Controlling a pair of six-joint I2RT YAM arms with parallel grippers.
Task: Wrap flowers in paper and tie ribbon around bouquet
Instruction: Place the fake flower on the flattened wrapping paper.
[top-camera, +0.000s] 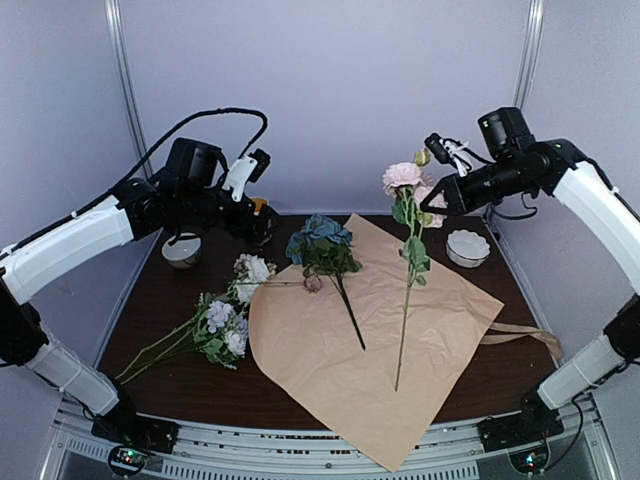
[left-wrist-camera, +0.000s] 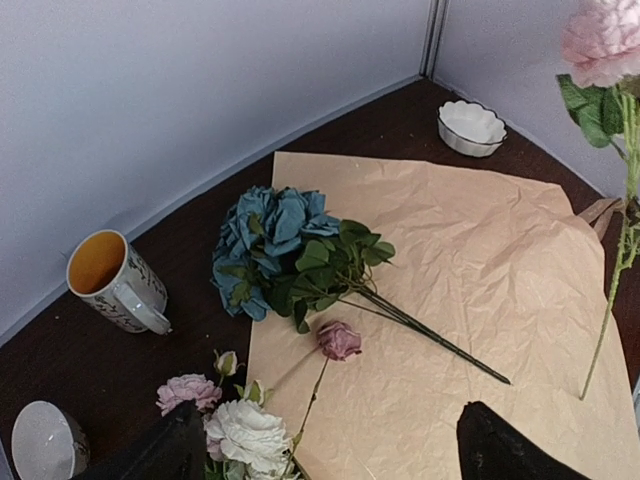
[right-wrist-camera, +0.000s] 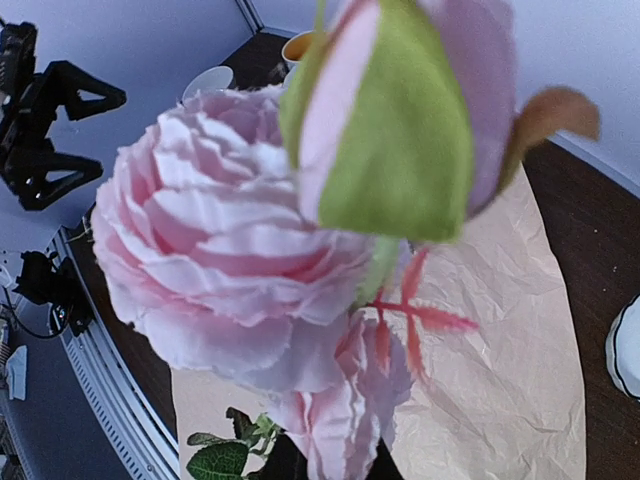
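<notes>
— The right hand (top-camera: 432, 200) pinches the pink flower (top-camera: 403, 177) upright over the paper (top-camera: 440, 320) mid-table; the left hand (left-wrist-camera: 332, 430) gapes empty.
— Dropped from there, it could topple off the paper toward the table's right edge

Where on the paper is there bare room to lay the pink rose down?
Bare: the paper's near corner below both stems, and its right side between pink rose and ribbon. Crowded: its far left, around the blue bunch.

Soft, even, bright light with faint shadows; the pink flower (right-wrist-camera: 230, 250) partly blurred in the right wrist view.
</notes>
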